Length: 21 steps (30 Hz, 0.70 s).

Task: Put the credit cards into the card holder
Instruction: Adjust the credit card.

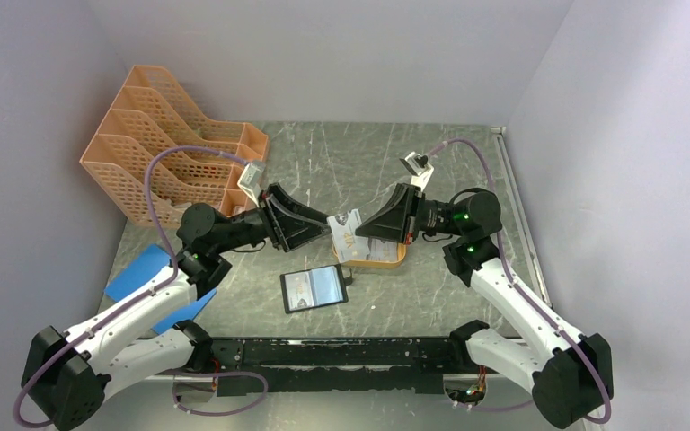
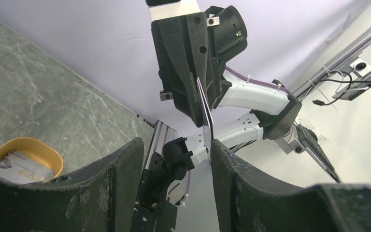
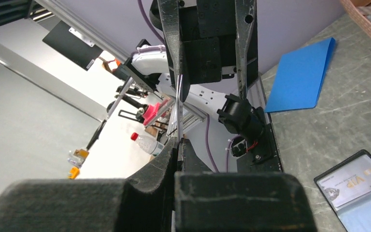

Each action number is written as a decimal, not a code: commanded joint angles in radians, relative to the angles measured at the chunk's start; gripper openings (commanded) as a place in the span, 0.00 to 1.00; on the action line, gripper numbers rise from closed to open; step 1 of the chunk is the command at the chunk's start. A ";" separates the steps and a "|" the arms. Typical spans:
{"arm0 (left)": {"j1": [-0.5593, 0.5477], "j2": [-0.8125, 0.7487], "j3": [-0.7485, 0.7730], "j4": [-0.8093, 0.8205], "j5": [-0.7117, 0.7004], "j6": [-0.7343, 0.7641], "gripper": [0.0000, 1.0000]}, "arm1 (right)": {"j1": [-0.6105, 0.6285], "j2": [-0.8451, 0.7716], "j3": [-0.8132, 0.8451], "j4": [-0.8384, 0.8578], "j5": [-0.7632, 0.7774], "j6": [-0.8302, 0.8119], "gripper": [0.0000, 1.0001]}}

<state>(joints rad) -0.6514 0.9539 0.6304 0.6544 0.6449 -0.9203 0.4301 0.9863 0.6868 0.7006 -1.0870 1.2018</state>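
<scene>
My right gripper (image 1: 360,235) is shut on one credit card (image 1: 345,233) and holds it flat above the orange tray (image 1: 386,260). My left gripper (image 1: 327,233) faces it, open, with the card's free end between its fingers. In the left wrist view the card (image 2: 205,110) is edge-on, close against one finger (image 2: 232,169) of the left gripper (image 2: 176,144). In the right wrist view the card (image 3: 179,108) sticks out from the shut right gripper (image 3: 178,141). The black card holder (image 1: 314,288) lies open with one card in a clear pocket; it also shows in the right wrist view (image 3: 362,191).
Another card (image 2: 15,167) lies in the orange tray (image 2: 38,147). An orange file rack (image 1: 171,153) stands at the back left. A blue sheet (image 1: 148,274) lies by the left arm and shows in the right wrist view (image 3: 302,77).
</scene>
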 commanded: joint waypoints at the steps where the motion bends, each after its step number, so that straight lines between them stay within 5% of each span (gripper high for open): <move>1: 0.007 -0.001 0.038 0.048 0.041 0.042 0.57 | 0.017 0.000 0.030 0.040 0.006 0.006 0.00; 11: 0.007 0.015 0.044 0.035 0.043 0.053 0.56 | 0.047 0.011 0.052 -0.021 0.021 -0.041 0.00; 21: 0.006 0.101 0.020 0.296 0.114 -0.119 0.51 | 0.066 0.026 0.039 -0.044 0.083 -0.048 0.00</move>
<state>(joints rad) -0.6449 1.0306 0.6422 0.8070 0.7162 -0.9745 0.4877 1.0100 0.7231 0.6445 -1.0290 1.1553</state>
